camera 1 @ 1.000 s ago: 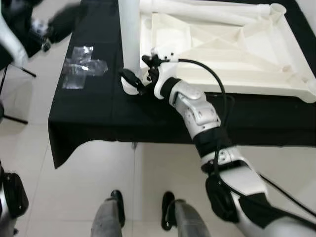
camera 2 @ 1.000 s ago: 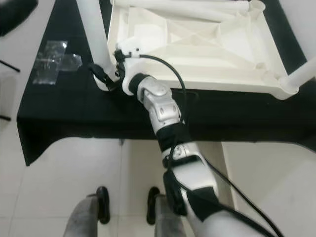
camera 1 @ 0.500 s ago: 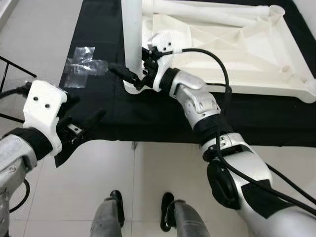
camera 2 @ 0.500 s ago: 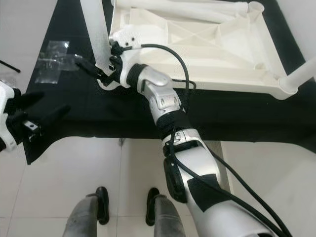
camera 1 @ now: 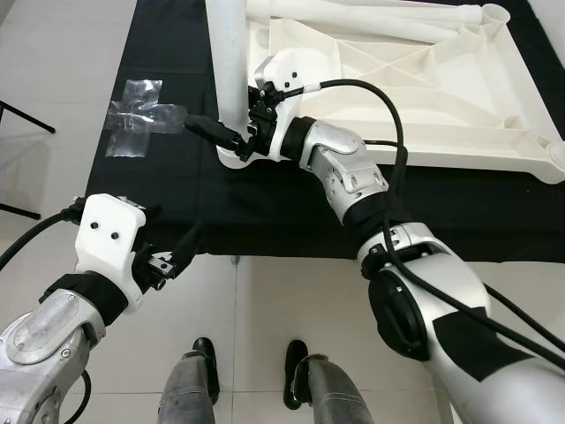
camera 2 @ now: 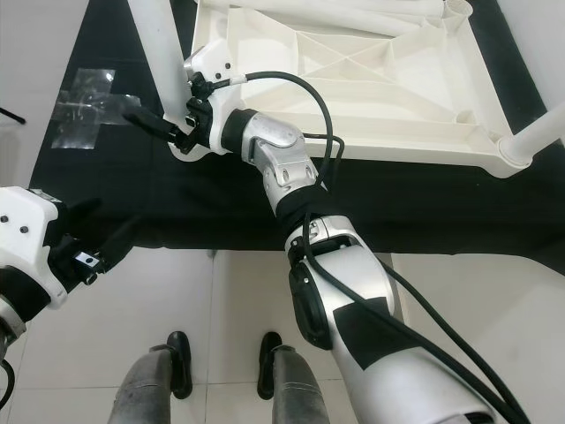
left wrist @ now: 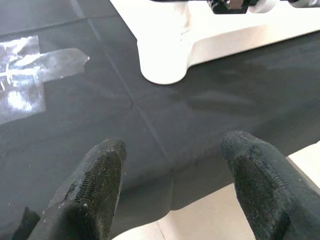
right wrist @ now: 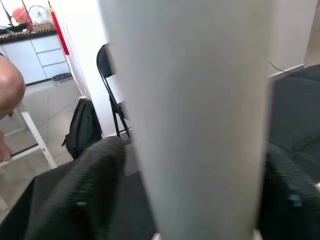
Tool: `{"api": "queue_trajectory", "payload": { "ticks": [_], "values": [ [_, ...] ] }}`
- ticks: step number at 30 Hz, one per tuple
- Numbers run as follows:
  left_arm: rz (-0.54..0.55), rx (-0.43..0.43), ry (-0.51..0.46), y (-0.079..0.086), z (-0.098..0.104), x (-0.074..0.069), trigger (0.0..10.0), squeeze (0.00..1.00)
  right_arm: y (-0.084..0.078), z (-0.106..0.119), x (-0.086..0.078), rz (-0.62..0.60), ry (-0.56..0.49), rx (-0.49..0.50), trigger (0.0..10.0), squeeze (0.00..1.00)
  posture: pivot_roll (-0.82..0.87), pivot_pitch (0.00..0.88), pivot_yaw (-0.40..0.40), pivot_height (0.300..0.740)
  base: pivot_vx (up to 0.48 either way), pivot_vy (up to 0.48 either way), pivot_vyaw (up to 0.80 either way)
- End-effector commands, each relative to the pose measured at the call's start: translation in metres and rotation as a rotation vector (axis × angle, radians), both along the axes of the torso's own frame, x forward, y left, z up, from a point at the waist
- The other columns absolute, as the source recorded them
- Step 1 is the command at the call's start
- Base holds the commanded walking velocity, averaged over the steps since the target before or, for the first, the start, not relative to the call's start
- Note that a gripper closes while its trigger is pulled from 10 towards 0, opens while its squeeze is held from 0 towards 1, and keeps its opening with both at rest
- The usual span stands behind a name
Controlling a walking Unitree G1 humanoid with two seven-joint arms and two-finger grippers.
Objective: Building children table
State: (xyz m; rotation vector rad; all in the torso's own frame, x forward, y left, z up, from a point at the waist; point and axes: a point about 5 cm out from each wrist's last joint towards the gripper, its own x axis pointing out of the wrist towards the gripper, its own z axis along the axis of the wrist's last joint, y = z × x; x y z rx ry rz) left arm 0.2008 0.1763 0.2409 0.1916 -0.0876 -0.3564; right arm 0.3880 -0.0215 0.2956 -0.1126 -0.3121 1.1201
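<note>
A white plastic children's table (camera 1: 415, 97) lies upside down on a black-clothed table (camera 1: 168, 190). One white leg (camera 1: 226, 62) stands upright in its near-left corner socket (left wrist: 162, 65). My right gripper (camera 1: 225, 119) is open and straddles this leg just above the socket. One black finger (camera 1: 207, 132) pokes out to the leg's left. In the right wrist view the leg (right wrist: 195, 110) sits between both fingers, close to each. My left gripper (camera 1: 168, 228) hangs open over the cloth's near edge, apart from the table, holding nothing.
A cross of clear tape lies on the cloth to the left of the leg. More white legs (camera 1: 371, 13) lie across the far side of the upturned table. Another leg (camera 2: 540, 131) sticks out at its right corner. Tiled floor (camera 1: 265, 309) lies below.
My right gripper has risen from the corner socket and moved in around the upright leg. My left arm came down from the upper left to the cloth's near edge.
</note>
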Motion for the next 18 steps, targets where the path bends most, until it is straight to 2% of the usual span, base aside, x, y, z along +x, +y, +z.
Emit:
{"api": "queue_trajectory", "payload": {
  "ticks": [1,10,14,15,16,17,18],
  "values": [
    [0.001,-0.006,-0.02,-0.002,0.001,-0.006,10.0,0.0,0.006,-0.007,-0.002,0.04,0.003,-0.051,0.0,0.0,0.24,0.429,-0.129,0.74,0.0,0.0,0.0],
    [0.022,-0.015,-0.075,-0.004,0.002,-0.009,10.0,0.0,0.0,-0.003,0.001,0.026,-0.015,-0.07,0.0,0.0,0.24,0.435,-0.136,0.74,0.0,0.0,0.0],
    [0.03,-0.039,-0.105,-0.007,0.003,-0.007,10.0,0.0,-0.018,-0.012,0.009,-0.104,0.011,-0.1,0.0,0.0,0.21,0.423,-0.169,0.74,0.0,0.0,0.0],
    [0.032,-0.046,-0.103,-0.007,0.002,-0.007,10.0,0.0,-0.035,-0.025,0.019,-0.311,0.078,-0.079,0.0,0.0,0.19,0.417,-0.184,0.74,0.0,0.0,0.0],
    [0.032,-0.046,-0.103,-0.007,0.002,-0.007,10.0,0.0,-0.035,-0.025,0.019,-0.311,0.078,-0.079,0.0,0.0,0.19,0.417,-0.184,0.74,0.0,0.0,0.0],
    [0.036,-0.05,-0.098,-0.007,-0.001,-0.007,10.0,0.0,-0.056,-0.049,0.021,-0.615,0.129,0.008,0.0,0.0,0.19,0.415,-0.184,0.74,0.0,0.0,0.0],
    [0.039,-0.052,-0.095,-0.007,-0.002,-0.007,10.0,0.0,-0.074,-0.065,0.019,-0.837,0.161,0.067,0.0,0.0,0.19,0.413,-0.183,0.74,0.0,0.0,0.0]
  ]
}}
